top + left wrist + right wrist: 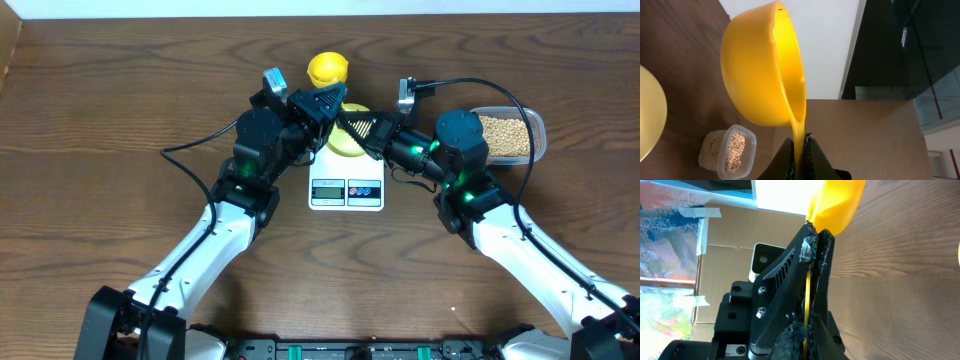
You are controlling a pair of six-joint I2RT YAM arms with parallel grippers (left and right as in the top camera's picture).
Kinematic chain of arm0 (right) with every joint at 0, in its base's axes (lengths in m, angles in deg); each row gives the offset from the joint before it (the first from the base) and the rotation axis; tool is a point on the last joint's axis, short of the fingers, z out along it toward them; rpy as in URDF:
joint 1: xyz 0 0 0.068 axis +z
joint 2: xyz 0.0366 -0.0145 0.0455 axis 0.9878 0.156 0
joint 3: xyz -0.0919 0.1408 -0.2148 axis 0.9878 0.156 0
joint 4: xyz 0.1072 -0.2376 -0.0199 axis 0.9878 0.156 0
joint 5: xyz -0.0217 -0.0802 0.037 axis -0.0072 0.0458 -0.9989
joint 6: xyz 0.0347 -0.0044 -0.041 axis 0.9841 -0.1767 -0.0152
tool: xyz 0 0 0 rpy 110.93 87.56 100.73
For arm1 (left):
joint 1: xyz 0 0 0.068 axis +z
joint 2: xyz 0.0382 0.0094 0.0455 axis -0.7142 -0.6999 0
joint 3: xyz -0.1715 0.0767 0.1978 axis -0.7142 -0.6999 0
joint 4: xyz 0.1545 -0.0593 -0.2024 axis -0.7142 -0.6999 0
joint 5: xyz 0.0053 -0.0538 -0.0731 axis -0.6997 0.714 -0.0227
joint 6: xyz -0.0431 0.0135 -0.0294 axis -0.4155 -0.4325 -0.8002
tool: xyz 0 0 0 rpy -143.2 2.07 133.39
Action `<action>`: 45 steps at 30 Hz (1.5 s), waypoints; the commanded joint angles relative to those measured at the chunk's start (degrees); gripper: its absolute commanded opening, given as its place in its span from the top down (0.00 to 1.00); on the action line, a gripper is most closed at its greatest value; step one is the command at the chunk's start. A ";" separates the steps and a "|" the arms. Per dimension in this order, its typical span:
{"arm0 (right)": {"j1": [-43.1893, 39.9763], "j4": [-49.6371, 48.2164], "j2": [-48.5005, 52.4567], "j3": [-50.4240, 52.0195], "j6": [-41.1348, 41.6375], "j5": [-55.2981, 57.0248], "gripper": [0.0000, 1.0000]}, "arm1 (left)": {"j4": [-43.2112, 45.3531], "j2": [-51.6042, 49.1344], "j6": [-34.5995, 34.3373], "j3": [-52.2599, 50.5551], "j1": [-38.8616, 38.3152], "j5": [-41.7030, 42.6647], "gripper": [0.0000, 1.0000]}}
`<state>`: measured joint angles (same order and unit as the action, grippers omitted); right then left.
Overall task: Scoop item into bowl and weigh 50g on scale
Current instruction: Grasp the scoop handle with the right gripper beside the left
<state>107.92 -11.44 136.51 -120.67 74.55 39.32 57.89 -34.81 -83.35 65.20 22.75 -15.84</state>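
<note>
While in fingers [783, 159], spoon [762, 65] cup-end outward.

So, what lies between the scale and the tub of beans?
In the overhead view, only the right arm crosses the stretch between the scale and the tub. The table that shows beside the arm is bare.

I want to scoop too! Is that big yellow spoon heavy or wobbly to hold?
The spoon looks like thin smooth plastic, so probably light and fairly stiff. Only its narrow handle sits pinched between the left fingers, so it might twist or slip once beans load its deep cup.
</note>
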 commanded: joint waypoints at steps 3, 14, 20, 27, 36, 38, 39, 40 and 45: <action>1.18 -0.59 0.11 -0.92 -3.37 -0.13 0.99 | -0.02 0.63 1.46 0.13 -0.50 0.35 0.87; 0.79 1.01 0.11 -0.92 -14.32 1.25 0.99 | -0.02 0.63 13.40 0.13 0.07 -2.69 0.51; 0.79 5.95 0.09 -0.92 -21.73 4.61 0.99 | 0.00 0.63 15.43 0.13 3.41 -2.36 0.51; 0.79 7.65 0.09 -0.92 -24.28 6.29 0.99 | 0.00 0.63 21.77 0.13 3.58 -2.23 0.51; 0.79 8.52 -0.07 -0.94 -32.22 3.96 0.99 | -0.94 0.63 36.48 0.13 3.61 -5.40 0.51; 0.26 8.70 -0.31 -0.94 -33.14 3.98 0.99 | -3.37 0.63 36.44 0.13 3.87 -8.50 0.52; -0.20 8.92 -0.42 -0.94 -33.31 3.98 0.99 | -4.52 0.63 36.41 0.13 4.26 -8.61 0.52; -0.55 9.03 -0.63 -0.94 -33.31 3.93 0.99 | -5.60 0.63 36.41 0.13 4.68 -8.61 0.52; -0.98 10.25 -1.05 -0.94 -36.96 1.36 0.99 | -6.91 0.72 36.39 0.13 6.71 -0.96 0.55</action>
<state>107.42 -1.91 136.53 -120.71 41.72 43.12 51.16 -34.81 -48.73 65.20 28.17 -22.13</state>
